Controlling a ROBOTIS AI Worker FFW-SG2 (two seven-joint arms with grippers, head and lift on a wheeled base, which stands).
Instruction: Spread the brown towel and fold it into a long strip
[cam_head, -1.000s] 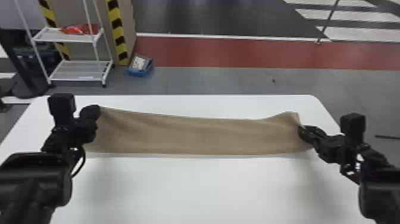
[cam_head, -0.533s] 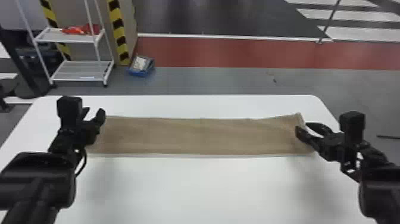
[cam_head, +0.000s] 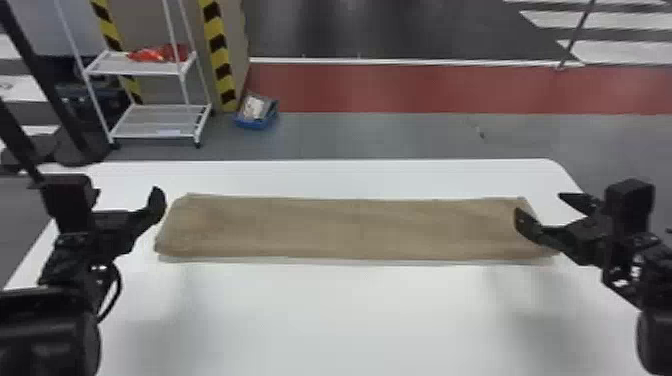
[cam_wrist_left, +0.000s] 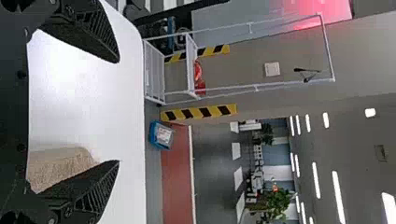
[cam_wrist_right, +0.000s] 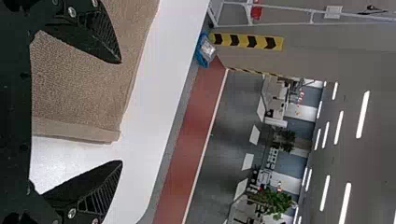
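The brown towel lies on the white table as one long, flat strip, running from the left side to the right side. Along its near long side, a thin paler edge is visible. At the right end, the right wrist view shows a narrow border of a lower layer beyond the upper one.

The left gripper is just beside the left end of the towel. Its two fingers are spread widely, and nothing is pinched between them. The right gripper is at the right end, also with its fingers well apart and holding nothing. In the head view, one of its fingers overlaps the towel; whether it touches the cloth, one cannot tell.

Behind the table stands a white rack, with a red item on its upper shelf. Near the rack, a blue bin sits on the grey floor, close to a red floor band.
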